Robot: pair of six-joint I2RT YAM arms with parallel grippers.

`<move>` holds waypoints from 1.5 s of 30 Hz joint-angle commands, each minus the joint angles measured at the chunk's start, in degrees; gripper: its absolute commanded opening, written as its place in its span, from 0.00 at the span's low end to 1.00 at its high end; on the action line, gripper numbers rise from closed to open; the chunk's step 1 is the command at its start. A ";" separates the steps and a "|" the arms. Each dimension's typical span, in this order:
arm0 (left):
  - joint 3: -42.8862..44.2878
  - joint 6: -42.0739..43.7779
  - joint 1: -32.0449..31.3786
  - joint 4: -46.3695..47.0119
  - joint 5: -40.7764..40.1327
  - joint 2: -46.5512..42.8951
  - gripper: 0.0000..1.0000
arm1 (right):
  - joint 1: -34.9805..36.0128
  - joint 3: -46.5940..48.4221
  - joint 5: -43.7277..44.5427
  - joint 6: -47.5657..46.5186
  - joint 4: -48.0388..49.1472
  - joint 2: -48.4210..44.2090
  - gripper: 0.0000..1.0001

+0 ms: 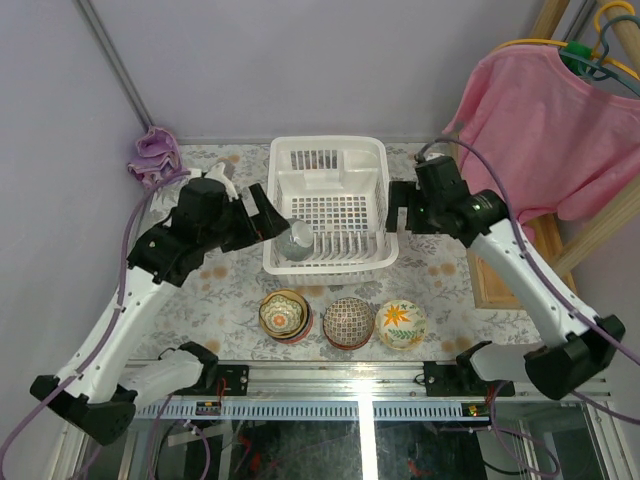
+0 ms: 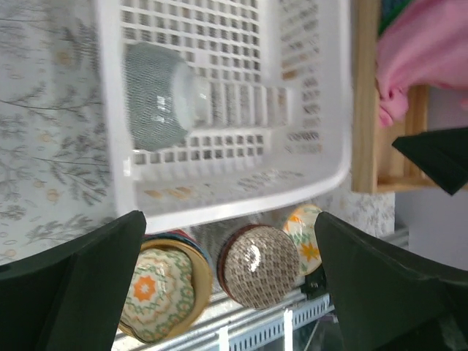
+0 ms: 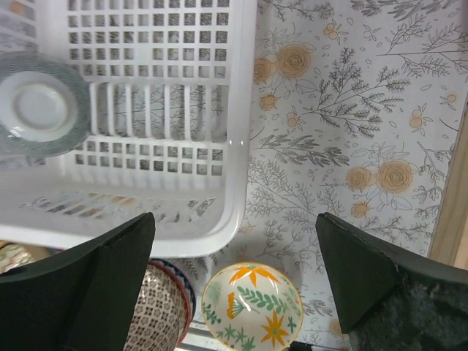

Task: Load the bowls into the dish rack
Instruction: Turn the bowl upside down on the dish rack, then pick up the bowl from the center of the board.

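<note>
The white dish rack [image 1: 277, 190] stands mid-table with a grey-speckled bowl [image 1: 297, 240] on its side in the near left corner; this bowl also shows in the left wrist view [image 2: 157, 95] and the right wrist view [image 3: 36, 106]. In front of the rack stand an orange-yellow bowl stack [image 1: 283, 315], a brown-patterned bowl [image 1: 348, 322] upright in red and blue ones, and a white bowl with orange flowers [image 1: 401, 324]. My left gripper [image 1: 272, 220] is open and empty over the rack's left wall. My right gripper [image 1: 396, 212] is open and empty by the rack's right wall.
A purple cloth [image 1: 155, 155] lies at the back left. A pink shirt [image 1: 545, 120] hangs on a hanger at the right over a wooden frame [image 1: 497, 275]. A metal rail [image 1: 330, 405] runs along the near edge.
</note>
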 commanded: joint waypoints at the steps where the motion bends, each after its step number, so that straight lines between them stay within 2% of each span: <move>1: 6.01 -3.25 -11.31 -5.08 -6.64 1.65 1.00 | -0.15 2.30 -2.46 1.66 -4.30 -8.02 0.99; 8: 14.39 -11.19 -37.40 -9.81 -22.27 11.90 1.00 | -0.18 4.20 -2.06 1.96 -12.43 -15.88 0.99; 17: 15.68 -16.44 -52.59 -10.89 -25.92 23.35 1.00 | -0.19 5.55 -1.55 2.26 -18.47 -22.49 0.99; 28: 16.93 -18.16 -55.57 -7.17 -28.98 33.36 0.99 | -0.17 2.11 -0.94 3.29 -20.00 -28.57 0.93; 37: 16.55 -16.86 -55.57 -4.13 -27.60 39.65 0.92 | -0.21 -1.33 -1.10 3.88 -20.02 -31.17 0.90; 43: 16.37 -16.04 -55.59 -2.62 -26.81 42.05 0.78 | -0.15 -3.26 -2.32 4.15 -19.67 -32.36 0.89; 45: 16.62 -15.78 -55.61 -2.32 -26.47 42.97 0.68 | -0.21 -3.64 -2.39 4.01 -19.61 -32.59 0.89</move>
